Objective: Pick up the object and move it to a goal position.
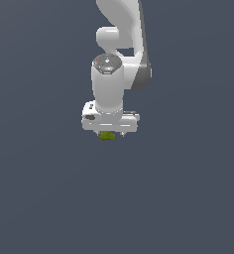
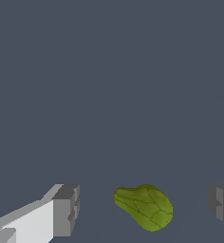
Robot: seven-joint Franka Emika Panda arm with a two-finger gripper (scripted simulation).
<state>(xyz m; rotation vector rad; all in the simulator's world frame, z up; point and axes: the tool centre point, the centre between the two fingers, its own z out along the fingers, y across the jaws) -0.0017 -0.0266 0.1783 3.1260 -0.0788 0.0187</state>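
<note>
two fingers [image 2: 66,211] flank the object [image 2: 144,207], apart from it.

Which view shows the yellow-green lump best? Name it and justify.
The wrist view: the yellow-green lump lies whole and unobstructed between the open gripper's fingers. The exterior view shows only a small sliver under the gripper.

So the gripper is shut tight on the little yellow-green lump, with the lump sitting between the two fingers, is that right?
Not quite. The yellow-green lump does sit between the two fingers, but the gripper is open, not shut on it. The wrist view shows clear gaps between the lump and the finger on either side.
</note>
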